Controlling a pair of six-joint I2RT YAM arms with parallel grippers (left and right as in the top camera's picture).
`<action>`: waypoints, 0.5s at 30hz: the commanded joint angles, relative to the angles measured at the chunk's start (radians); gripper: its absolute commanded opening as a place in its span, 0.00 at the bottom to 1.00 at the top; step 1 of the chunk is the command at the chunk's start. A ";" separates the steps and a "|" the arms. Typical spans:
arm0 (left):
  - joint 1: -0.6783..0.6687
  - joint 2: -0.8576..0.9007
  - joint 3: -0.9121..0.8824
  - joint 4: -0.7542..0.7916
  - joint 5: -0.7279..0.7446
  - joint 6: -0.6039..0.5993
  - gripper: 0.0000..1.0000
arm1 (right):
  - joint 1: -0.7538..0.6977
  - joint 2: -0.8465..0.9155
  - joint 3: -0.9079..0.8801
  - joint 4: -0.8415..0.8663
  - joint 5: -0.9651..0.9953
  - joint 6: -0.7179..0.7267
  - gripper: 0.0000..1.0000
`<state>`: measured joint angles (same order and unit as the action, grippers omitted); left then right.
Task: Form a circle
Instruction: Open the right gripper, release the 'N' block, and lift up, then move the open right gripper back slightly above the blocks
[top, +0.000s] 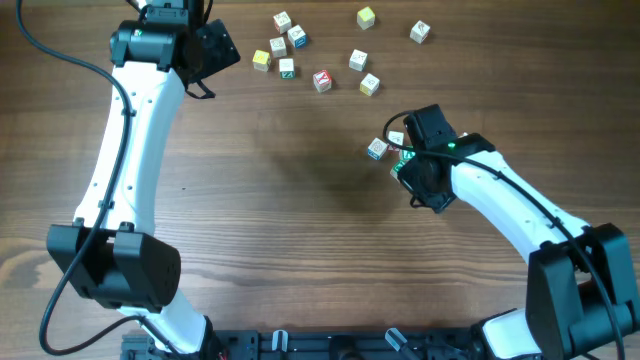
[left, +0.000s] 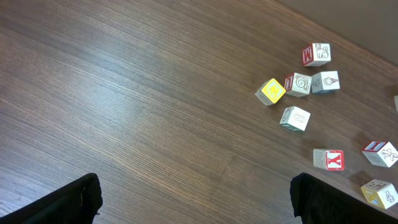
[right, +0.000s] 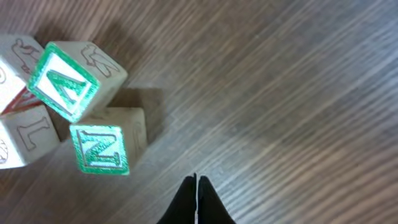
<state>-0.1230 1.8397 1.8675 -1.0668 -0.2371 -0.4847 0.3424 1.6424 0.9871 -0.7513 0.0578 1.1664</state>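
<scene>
The right gripper's fingertips are pressing together into one dark point, gripping nothing and hovering over bare wood near a green N cube, with a strip of table showing between them. A green A cube is sitting tilted against the N cube, and two more pale cubes are crowding the wrist view's left edge. Together they are making up the circle, which is lying right of the table's centre and is partly hidden from above by the right wrist. The right arm is reaching diagonally from the lower right corner, elbow bent. The left gripper is holding its fingers wide apart over empty wood. Its arm is stretching long from the lower left to the far edge, beside the loose letter cubes.
</scene>
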 joint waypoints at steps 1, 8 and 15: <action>0.002 -0.022 0.018 0.000 0.005 -0.014 1.00 | 0.006 -0.010 -0.029 0.024 0.016 0.011 0.04; 0.002 -0.022 0.018 0.000 0.005 -0.014 1.00 | 0.006 -0.010 -0.084 0.111 0.008 0.012 0.04; 0.002 -0.022 0.018 0.000 0.005 -0.014 1.00 | 0.006 -0.010 -0.106 0.146 0.000 0.014 0.04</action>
<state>-0.1230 1.8397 1.8675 -1.0668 -0.2371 -0.4847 0.3424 1.6424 0.8959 -0.6155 0.0566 1.1667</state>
